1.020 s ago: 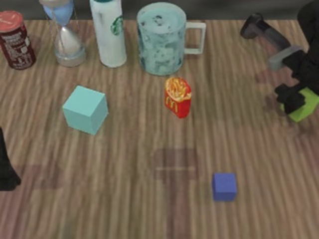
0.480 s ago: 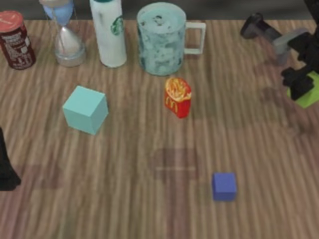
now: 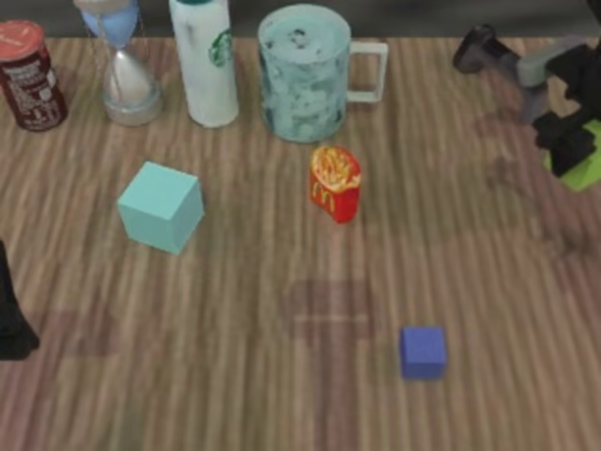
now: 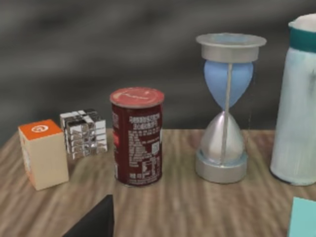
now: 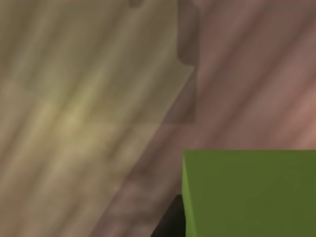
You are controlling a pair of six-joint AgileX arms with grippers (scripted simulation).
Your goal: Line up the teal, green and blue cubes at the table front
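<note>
Nearest the table [image 3: 282, 413] front, at about five o'clock from the centre, sits the small blue cube [image 3: 423, 351], alone on the wood grain. At nine o'clock, at the left edge, the left gripper [image 3: 11, 319] shows only as a dark shape parked low over the tabletop; whether its fingers are apart or together cannot be told, and the left wrist view catches just a black corner of it [image 4: 94, 222]. Farther back, at ten o'clock, the large teal cube [image 3: 161, 206] rests flat, well apart from the others; an edge of it [image 4: 302, 217] shows in the left wrist view. Just past centre at twelve o'clock stands a red fries carton [image 3: 335, 182]. At two o'clock, at the right edge, the right gripper [image 3: 568, 146] is clamped on the green cube [image 3: 584, 167], which appears lifted clear of the table; the right wrist view shows the cube's [image 5: 249, 192] face above the wood, with its shadow below. Along the far edge, from eleven to one o'clock, stand a red can [image 3: 31, 75], an hourglass [image 3: 125, 66], a white bottle [image 3: 204, 61], the speckled mug [image 3: 305, 73] and a dark scanner-like tool [image 3: 481, 49].
</note>
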